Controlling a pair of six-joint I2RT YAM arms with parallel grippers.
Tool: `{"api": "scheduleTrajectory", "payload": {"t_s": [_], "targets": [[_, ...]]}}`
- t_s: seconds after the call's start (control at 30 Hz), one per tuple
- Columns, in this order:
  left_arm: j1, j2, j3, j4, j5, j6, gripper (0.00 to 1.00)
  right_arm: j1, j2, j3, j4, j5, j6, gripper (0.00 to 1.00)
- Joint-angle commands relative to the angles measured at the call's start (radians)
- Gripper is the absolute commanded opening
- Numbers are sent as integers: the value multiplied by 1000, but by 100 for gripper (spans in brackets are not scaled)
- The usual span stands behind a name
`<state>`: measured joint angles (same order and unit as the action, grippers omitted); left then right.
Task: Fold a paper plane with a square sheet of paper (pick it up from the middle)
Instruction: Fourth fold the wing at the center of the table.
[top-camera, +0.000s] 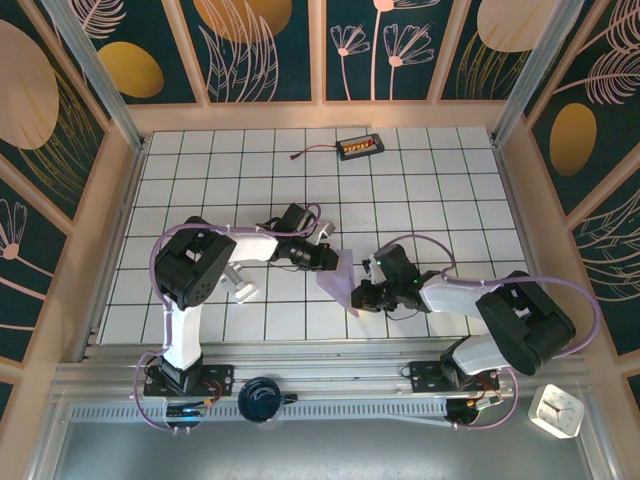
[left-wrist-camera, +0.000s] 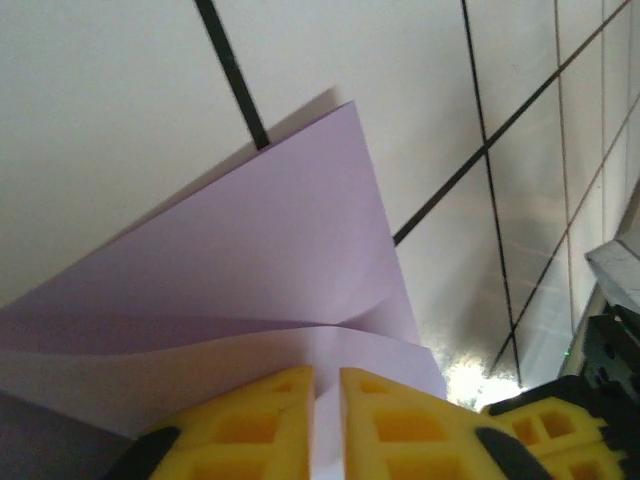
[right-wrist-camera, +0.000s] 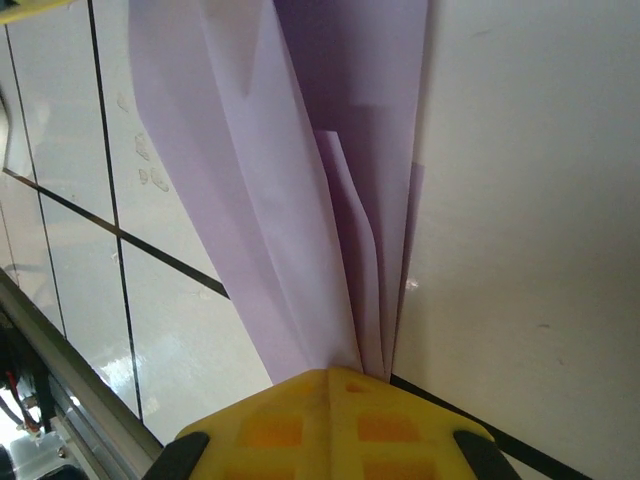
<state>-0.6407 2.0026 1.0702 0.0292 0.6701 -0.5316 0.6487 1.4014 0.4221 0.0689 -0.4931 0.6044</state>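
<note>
Lavender paper plane (top-camera: 343, 281) (part-folded, several layers) sits between both arms near the table's middle, long axis roughly 11-to-5 o'clock in the top view. Right gripper (right-wrist-camera: 328, 372) is at its 4 o'clock side, jaws clamped tight on the bundled folds. Left gripper (left-wrist-camera: 326, 375) is at its 10 o'clock, jaws a slit apart around an edge; we can't tell if it pinches. We judge the right arm holds it.

The right gripper (right-wrist-camera: 330, 378) pinches its yellow fingers tight on the folded lavender paper (right-wrist-camera: 270, 200), whose layers fan upward over the white tiled table (right-wrist-camera: 520, 250). A metal rail (right-wrist-camera: 90, 400) crosses lower left.
</note>
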Motion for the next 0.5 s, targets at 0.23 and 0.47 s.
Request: {"api": "scheduleTrajectory", "payload": {"t_s": [0.23,0.47], "targets": [[5,-92,-38,38,-59,-100,32,-2,-10,-88,-30,53,36,0],[-55,-231,-194,165,-108,-235,38,-2,-15,-90,-33,59,46,0]]}}
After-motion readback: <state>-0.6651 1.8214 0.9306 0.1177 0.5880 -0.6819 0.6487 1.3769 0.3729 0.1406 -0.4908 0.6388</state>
